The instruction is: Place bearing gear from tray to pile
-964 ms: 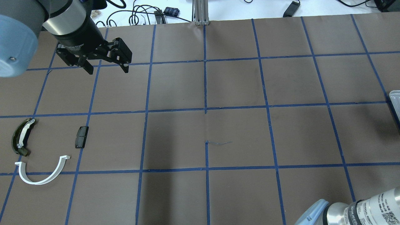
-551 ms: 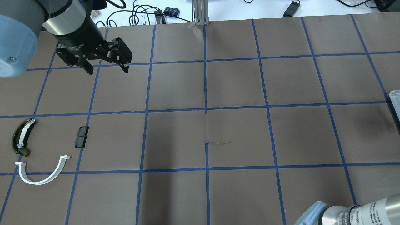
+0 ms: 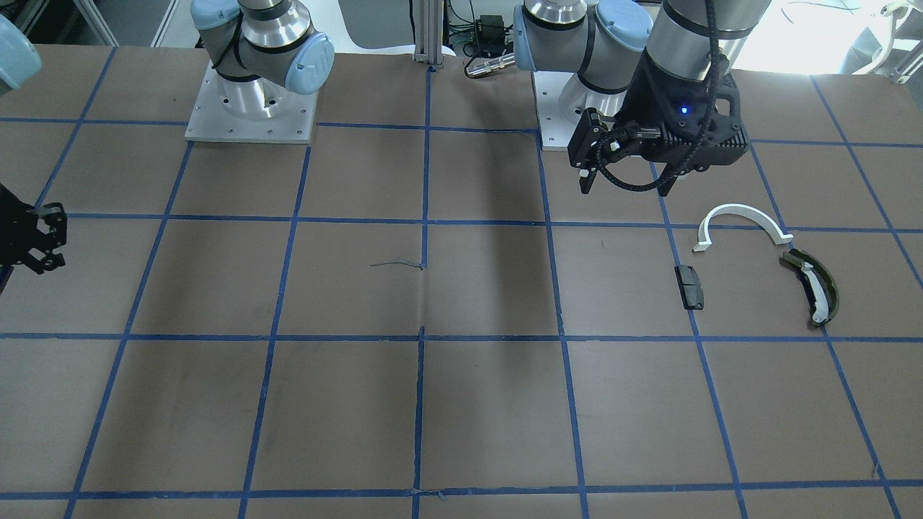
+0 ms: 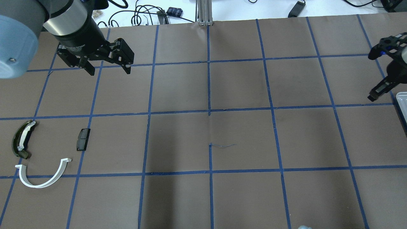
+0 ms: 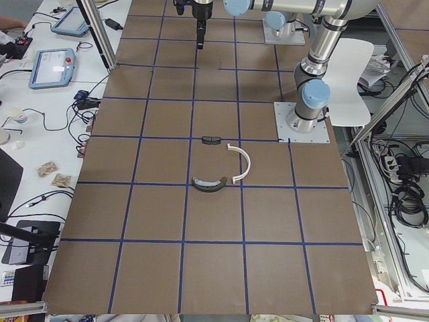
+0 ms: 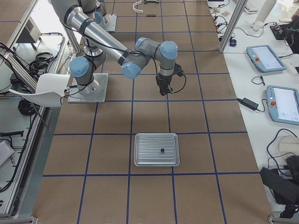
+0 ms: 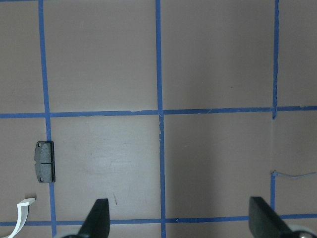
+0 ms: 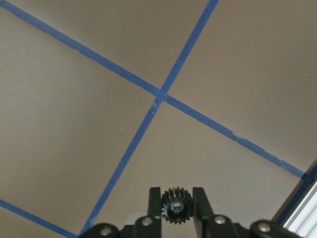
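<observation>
on my right wrist feed the right pincer is narrowed onto the bearing gear, a small black wheel with fine teeth and a pale hub, pinched between the two black fingers. no other view shows the gear itself. it hangs above the bench, whose matte brown cover is squared off with blue tape lines.

the tray is whole only from the right end camera: a silver ribbed rectangle with rounded corners, lying near the right pincer. a dark speck sits on it, too small for me to name. overhead i get just a pale sliver of the tray at the right edge.

the pile is well apart, on the left side: a smooth white half-ring, an olive curved piece with a white strip along it, and a flat black block, each lying apart from the others.

the left pincer hangs wide and empty beyond the pile. its wrist feed catches the block and one tip of the half-ring.
</observation>
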`<state>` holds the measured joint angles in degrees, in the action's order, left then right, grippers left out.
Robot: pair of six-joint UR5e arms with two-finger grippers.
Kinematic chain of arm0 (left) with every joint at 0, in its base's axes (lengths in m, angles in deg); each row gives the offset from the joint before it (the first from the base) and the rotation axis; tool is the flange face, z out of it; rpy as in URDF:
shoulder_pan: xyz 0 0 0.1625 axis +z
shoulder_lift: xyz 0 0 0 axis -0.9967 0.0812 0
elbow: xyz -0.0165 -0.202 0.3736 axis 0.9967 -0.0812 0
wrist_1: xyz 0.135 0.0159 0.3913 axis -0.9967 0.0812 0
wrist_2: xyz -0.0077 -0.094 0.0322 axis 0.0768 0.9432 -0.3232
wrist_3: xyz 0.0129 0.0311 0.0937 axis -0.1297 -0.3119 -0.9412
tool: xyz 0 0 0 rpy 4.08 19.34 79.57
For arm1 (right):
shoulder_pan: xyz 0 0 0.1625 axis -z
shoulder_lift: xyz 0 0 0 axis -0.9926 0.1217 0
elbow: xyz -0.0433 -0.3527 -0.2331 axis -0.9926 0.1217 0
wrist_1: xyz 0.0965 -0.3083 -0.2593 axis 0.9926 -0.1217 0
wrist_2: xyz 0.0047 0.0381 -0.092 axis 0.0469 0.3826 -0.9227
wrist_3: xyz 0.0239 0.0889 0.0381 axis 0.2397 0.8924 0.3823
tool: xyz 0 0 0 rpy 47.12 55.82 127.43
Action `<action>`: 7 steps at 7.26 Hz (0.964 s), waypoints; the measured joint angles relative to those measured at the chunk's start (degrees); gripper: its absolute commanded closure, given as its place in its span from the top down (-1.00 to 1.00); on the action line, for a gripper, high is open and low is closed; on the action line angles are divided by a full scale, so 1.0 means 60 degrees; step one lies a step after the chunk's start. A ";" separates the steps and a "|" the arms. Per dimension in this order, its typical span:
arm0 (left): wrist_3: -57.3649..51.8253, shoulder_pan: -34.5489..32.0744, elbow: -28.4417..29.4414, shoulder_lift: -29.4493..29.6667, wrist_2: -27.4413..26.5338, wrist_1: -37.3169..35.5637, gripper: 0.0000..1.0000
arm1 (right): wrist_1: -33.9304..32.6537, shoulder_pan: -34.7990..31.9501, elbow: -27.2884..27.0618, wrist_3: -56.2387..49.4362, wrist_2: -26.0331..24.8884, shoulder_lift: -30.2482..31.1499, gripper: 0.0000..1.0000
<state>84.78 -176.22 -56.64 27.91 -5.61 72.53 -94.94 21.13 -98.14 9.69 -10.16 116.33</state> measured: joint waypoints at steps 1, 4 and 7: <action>-0.0001 0.0003 -0.0004 -0.0003 0.0000 0.0003 1.00 | 0.0102 -0.0478 0.0002 0.1207 0.0158 0.0002 -0.98; 0.0000 0.0001 -0.0012 -0.0004 0.0000 -0.0003 1.00 | -0.0083 -0.3713 0.0212 0.6343 0.0681 -0.0558 -0.98; -0.0047 0.0018 -0.0002 0.0006 -0.0006 -0.0050 1.00 | -0.2183 -0.6797 0.0255 1.1056 0.0840 -0.2066 -0.94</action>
<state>84.50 -176.11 -56.65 27.94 -5.65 72.23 -108.04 -19.65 -96.61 76.03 -5.12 103.93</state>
